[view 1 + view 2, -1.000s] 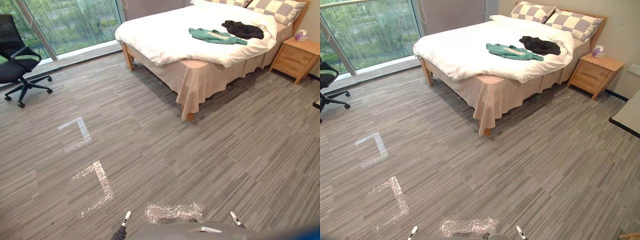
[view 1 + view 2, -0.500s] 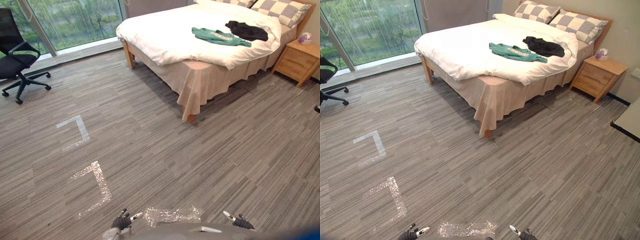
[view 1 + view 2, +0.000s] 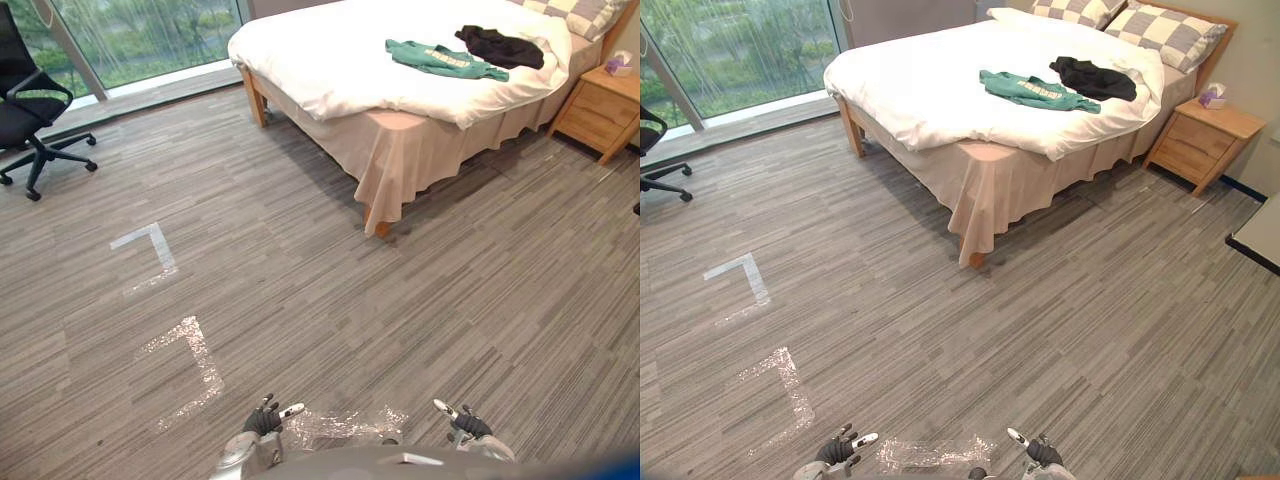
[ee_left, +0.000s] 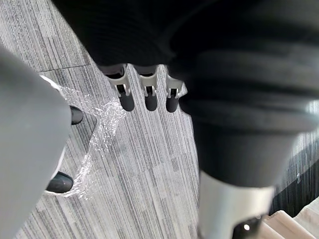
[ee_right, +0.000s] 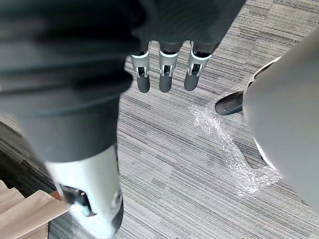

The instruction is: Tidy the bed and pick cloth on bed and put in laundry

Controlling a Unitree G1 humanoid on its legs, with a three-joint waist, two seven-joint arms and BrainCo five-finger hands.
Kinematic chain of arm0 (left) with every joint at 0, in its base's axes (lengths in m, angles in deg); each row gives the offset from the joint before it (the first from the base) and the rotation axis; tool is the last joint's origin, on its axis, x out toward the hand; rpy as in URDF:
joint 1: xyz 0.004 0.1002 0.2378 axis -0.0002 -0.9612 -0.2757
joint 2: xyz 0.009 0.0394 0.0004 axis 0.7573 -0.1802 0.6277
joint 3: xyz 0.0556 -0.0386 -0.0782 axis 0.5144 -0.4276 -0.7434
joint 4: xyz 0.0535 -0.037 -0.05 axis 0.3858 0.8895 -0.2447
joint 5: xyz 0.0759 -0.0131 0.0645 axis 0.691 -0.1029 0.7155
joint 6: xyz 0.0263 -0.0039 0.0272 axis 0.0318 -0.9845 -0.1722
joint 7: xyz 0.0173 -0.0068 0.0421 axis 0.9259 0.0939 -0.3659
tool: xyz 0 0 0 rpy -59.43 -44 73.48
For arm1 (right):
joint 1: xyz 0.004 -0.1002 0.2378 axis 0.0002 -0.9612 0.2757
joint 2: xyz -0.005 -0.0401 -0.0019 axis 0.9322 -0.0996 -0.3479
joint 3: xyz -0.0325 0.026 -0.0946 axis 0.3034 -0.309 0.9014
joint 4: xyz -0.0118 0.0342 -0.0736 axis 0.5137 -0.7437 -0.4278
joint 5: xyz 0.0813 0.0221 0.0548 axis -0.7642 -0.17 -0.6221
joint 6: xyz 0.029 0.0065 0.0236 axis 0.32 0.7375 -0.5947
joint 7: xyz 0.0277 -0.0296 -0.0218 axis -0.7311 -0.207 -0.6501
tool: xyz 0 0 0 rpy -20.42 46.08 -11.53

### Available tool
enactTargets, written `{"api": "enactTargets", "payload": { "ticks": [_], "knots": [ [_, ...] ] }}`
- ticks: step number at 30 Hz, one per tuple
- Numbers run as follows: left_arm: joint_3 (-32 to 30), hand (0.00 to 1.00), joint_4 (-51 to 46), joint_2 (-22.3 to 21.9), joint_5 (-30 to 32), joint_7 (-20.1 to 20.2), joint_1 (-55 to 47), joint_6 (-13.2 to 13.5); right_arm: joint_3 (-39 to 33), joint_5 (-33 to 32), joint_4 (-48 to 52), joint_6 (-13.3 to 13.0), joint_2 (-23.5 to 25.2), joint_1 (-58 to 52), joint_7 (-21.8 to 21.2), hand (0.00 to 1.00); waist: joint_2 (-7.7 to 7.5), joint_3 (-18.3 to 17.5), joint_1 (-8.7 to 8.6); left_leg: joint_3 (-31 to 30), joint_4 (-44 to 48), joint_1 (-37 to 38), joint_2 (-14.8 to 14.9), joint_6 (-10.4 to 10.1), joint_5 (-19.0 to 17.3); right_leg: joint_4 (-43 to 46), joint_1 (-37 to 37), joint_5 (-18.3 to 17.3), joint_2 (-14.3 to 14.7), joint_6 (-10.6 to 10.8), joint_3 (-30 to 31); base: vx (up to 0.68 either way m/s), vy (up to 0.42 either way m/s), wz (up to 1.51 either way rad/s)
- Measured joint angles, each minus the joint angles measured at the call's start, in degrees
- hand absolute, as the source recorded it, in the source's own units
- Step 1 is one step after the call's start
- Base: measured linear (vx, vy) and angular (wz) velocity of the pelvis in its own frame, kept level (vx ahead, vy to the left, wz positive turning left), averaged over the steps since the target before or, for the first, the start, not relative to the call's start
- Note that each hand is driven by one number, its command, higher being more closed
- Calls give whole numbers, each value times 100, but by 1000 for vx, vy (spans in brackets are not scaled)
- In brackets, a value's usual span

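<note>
Hands hang low at the near edge of the head views, well apart. The left hand (image 3: 265, 420) and the right hand (image 3: 467, 424) are both empty, with fingers straight and relaxed over the grey carpet (image 3: 450, 300). Between them on the carpet lies a shiny tape patch (image 3: 345, 425). Two tape corners mark the floor further out on the left, one shiny (image 3: 190, 370) and one pale (image 3: 150, 250).

Well beyond stands the bed (image 3: 410, 150), its white duvet (image 3: 330, 60) hanging unevenly over a pink skirt. On the duvet lies a green top (image 3: 440, 58), spread flat. A black garment (image 3: 503, 46) is bunched just beside it toward the checked pillows (image 3: 1170, 30); whether the two touch, I cannot tell.

A wooden nightstand (image 3: 598, 110) with a tissue box (image 3: 620, 66) stands right of the bed. On the far left, a black chair (image 3: 25, 105) stands by the window (image 3: 150, 30).
</note>
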Motion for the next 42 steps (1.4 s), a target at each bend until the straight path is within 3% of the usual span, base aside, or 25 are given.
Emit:
{"api": "enactTargets", "payload": {
  "ticks": [16,18,20,22,23,25,27,29,30,31,33,35,36,38,39,40,41,42],
  "knots": [
    [337,0,-14,77,260,-45,58,-13,26,15,1,-2,-13,-4,23,0,-7,7,0,27,-45,8,-1,5,-1,-8,-9,0,9,-45,1,-23,-15,0],
    [445,0,-73,118,460,-129,74,-48,26,14,5,-8,-23,2,48,0,-12,44,-11,64,-39,15,13,21,-11,348,-172,-180,-8,-153,21,-26,-19,-10],
    [495,0,-70,147,529,-157,198,-122,57,16,23,-58,-51,80,133,0,15,209,-10,186,34,12,64,104,-61,1628,-768,-630,-99,-25,55,-75,3,-24],
    [650,0,-72,263,661,-171,300,-130,134,-5,22,-97,-108,169,242,0,-83,403,-26,338,123,36,63,166,-97,3336,-1594,-852,-378,216,-164,-75,12,-27],
    [653,0,-66,321,678,-177,312,-156,122,-87,17,-123,-54,163,251,0,-128,471,-47,428,107,138,50,167,-95,3837,-1838,-965,-595,175,-492,-20,-2,-28],
    [651,0,-66,413,703,-184,314,-202,122,-323,9,-123,12,140,244,0,-265,472,-72,567,117,237,47,97,-139,3690,-1802,-1024,-785,116,-766,58,-31,-47],
    [659,0,-49,446,728,-200,317,-222,106,-574,6,-119,47,125,236,0,-288,487,-154,679,130,283,125,17,-181,3173,-1606,-1147,-685,-28,-930,93,-107,-46],
    [662,0,-45,317,902,-305,376,-229,-83,-883,6,-112,0,147,217,0,-83,620,-247,878,44,359,295,-82,-202,3260,-1639,-1131,-548,-32,-1075,99,-172,-43],
    [652,0,-49,237,930,-319,414,-232,-225,-973,48,-115,-69,184,191,0,32,743,-295,983,-32,503,413,-110,-205,3727,-1870,-1226,-560,88,-1085,27,-138,-39],
    [655,0,-52,209,946,-330,447,-229,-281,-979,113,-111,-125,213,168,0,117,803,-340,1041,-71,626,502,-174,-218,3852,-1961,-1481,-613,-4,-1080,44,-111,-43],
    [629,0,-57,285,959,-377,403,-214,-289,-976,183,-132,-105,150,89,0,102,805,-339,1264,-3,818,686,-417,-399,3692,-2232,-1385,-897,-8,-962,120,-153,-44],
    [590,0,-55,420,958,-394,364,-192,-278,-957,175,-131,-57,64,39,0,-93,741,-330,1351,161,929,792,-624,-582,3510,-2295,-1083,-1111,-46,-895,265,-273,-36],
    [553,0,-44,449,960,-428,257,-189,-311,-927,180,-142,-7,13,16,0,-85,602,-360,1463,374,1040,1122,-640,-697,3688,-2250,-1362,-805,-324,-1026,488,-403,-34],
    [551,0,-58,379,941,-427,244,-137,-371,-836,113,-131,36,-2,20,0,-101,560,-373,1454,1324,745,1483,-612,-468,3580,-2159,-1460,-547,-585,-1010,466,-372,-48],
    [533,0,-74,236,936,-422,267,-55,-379,-738,119,-130,-24,-11,15,0,34,575,-392,1175,2337,320,1820,-574,-244,3258,-1934,-1457,-296,-684,-986,339,-286,-44],
    [540,0,-75,211,912,-418,279,-12,-375,-656,117,-135,-58,-9,11,0,87,579,-418,1027,2769,144,1938,-535,-91,3104,-1817,-1436,-195,-729,-959,434,-305,-56],
    [455,0,-103,136,878,-425,270,108,-305,-417,96,-134,-154,7,1,0,193,609,-423,522,4170,-382,2153,-441,180,2607,-1372,-1356,67,-839,-791,362,-189,-51],
    [400,0,-116,112,875,-430,263,153,-279,-361,88,-135,-180,12,-3,0,220,627,-401,375,4591,-522,2192,-441,163,2455,-1189,-1326,133,-844,-739,444,-189,-67]
  ]
}}
